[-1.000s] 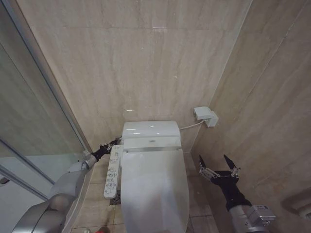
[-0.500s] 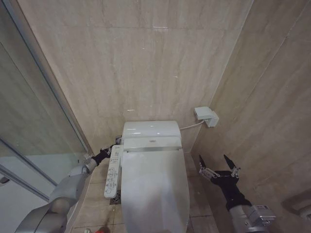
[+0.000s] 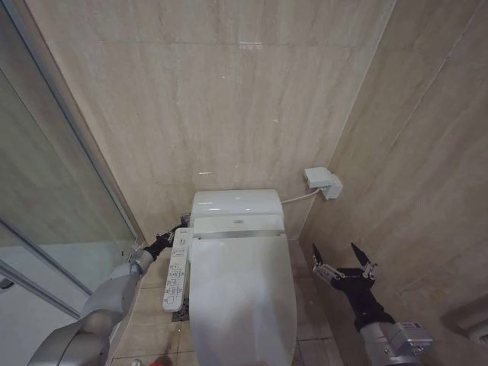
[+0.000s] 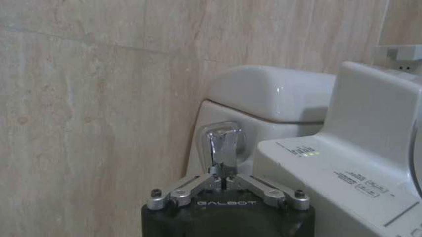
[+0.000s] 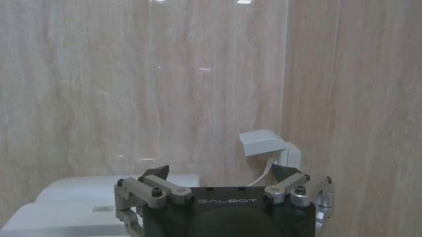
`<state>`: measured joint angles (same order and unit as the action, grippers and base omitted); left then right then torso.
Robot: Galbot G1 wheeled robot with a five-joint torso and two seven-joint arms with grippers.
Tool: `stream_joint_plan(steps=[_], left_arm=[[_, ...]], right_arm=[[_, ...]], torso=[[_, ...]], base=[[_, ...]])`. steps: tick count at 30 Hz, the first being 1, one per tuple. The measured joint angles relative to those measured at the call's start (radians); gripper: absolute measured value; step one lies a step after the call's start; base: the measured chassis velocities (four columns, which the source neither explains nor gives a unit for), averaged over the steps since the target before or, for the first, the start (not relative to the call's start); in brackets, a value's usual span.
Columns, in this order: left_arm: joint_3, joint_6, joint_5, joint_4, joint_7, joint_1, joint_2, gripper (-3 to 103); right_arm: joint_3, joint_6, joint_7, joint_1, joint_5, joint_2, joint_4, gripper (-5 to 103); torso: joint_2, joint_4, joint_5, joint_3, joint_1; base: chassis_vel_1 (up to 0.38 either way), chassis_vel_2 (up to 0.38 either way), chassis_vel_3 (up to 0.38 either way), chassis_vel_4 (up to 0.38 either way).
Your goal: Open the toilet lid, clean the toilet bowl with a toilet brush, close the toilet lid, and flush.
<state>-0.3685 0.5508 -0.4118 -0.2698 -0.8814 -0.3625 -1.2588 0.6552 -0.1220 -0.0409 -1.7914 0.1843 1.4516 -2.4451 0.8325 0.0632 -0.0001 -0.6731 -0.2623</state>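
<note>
With the toilet lid [image 3: 242,293] already down, the left hand [image 4: 224,181] has crept forward, fingers pinched narrow at the chrome flush lever [image 4: 223,145], while the right hand [image 3: 342,261] waits wide open beside the toilet.

The left gripper [image 4: 223,180] is pressing its closed fingertips against the chrome flush lever [image 4: 223,146] (mounted on the white tank's [image 4: 277,98] side), beside the control panel [image 4: 343,182].

The left arm reaches forward and low, its tool [image 4: 223,178] drawn in with fingertips together. The right arm is raised at the robot's right side, its tool [image 3: 343,259] spread wide, fingers pointing forward.
</note>
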Motion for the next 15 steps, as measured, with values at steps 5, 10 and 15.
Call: stream_joint_plan(steps=[5, 10, 15], left_arm=[[-0.011, 0.003, 0.0, -0.003, 0.016, -0.005, -0.004, 0], [-0.033, 0.011, -0.018, -0.07, 0.052, -0.044, 0.001, 0], [-0.026, 0.024, -0.048, -0.274, 0.18, -0.155, 0.026, 0]], right_arm=[[0.0, 0.0, 0.0, 0.0, 0.0, 0.0, 0.0, 100], [0.0, 0.0, 0.0, 0.0, 0.0, 0.0, 0.0, 100], [0.0, 0.0, 0.0, 0.0, 0.0, 0.0, 0.0, 100]], torso=[[0.0, 0.0002, 0.0001, 0.0, 0.0], [0.0, 0.0012, 0.0, 0.0, 0.0], [0.0, 0.0002, -0.0003, 0.0, 0.0]], base=[[0.0, 0.0, 0.0, 0.0], [0.0, 0.0, 0.0, 0.0], [0.0, 0.0, 0.0, 0.0]])
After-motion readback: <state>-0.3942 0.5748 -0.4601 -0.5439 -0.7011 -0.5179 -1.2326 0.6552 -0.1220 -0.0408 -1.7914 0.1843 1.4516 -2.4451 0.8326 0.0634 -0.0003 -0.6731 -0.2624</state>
